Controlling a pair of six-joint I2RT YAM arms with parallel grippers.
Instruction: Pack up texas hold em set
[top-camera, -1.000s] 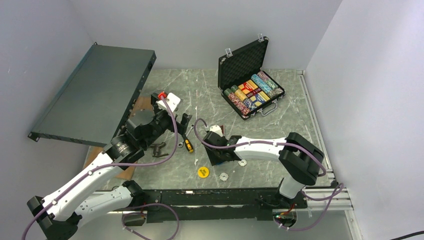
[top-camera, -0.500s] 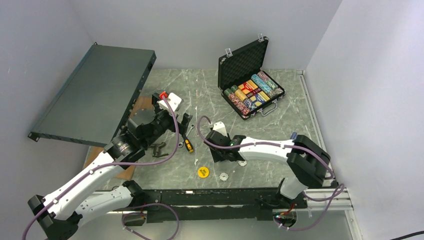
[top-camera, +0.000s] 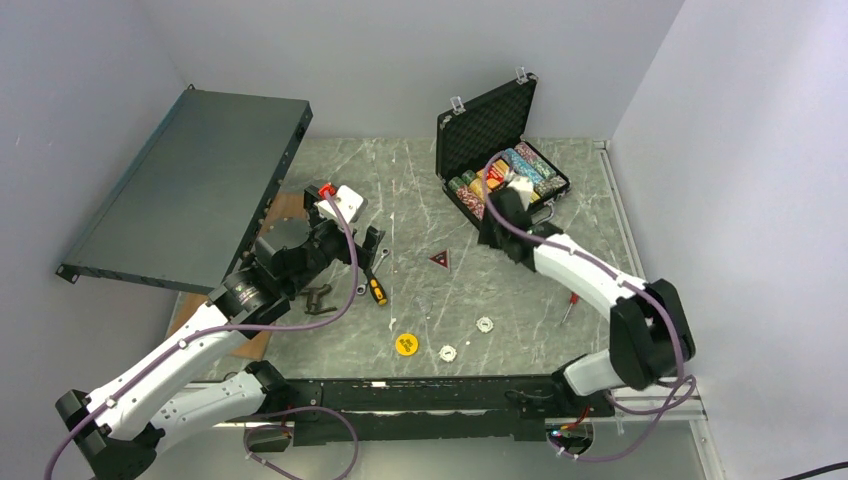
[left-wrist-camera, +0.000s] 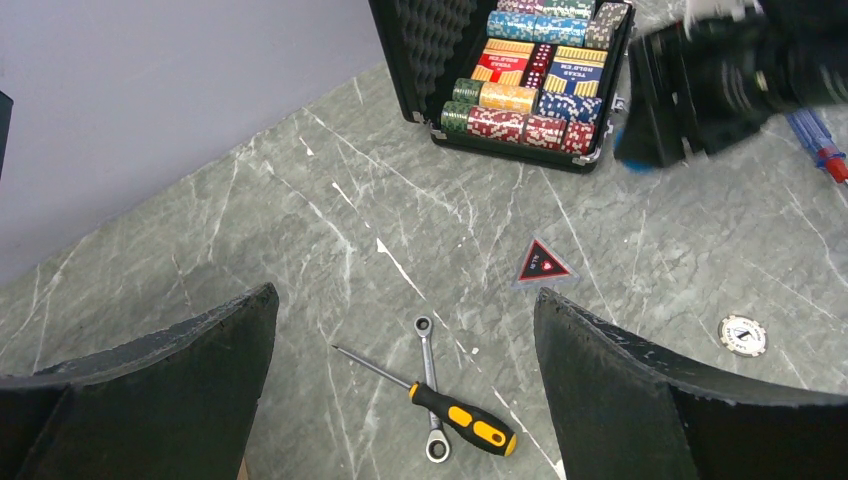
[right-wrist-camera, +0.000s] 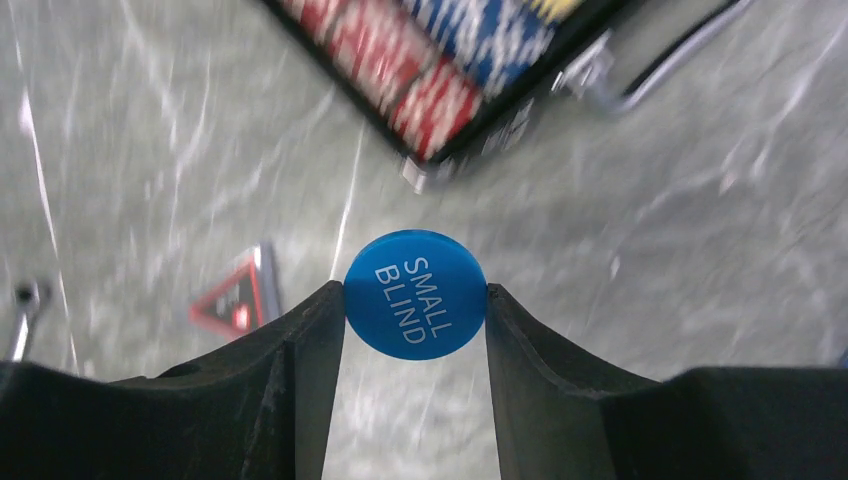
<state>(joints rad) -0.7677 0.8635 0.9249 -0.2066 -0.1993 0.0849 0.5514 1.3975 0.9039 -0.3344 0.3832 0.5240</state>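
Blue button (right-wrist-camera: 415, 294) clamped in right hand (right-wrist-camera: 414, 290) | now carried up beside briefcase (top-camera: 487, 125) | left hand (left-wrist-camera: 405, 298) apart, unmoved

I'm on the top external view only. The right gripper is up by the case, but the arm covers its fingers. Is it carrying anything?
Observer: Yes. The right wrist view shows the right gripper shut on a blue round button printed SMALL BLIND.
Operator: Is it above the chips?
Observer: Apparently not. In the left wrist view, though blurred there, it sits just off a front corner of the open case, over marble.
Operator: And the left gripper, is it free?
Observer: The left wrist view shows the left gripper wide open with nothing between its fingers, above the yellow-handled screwdriver and the wrench.
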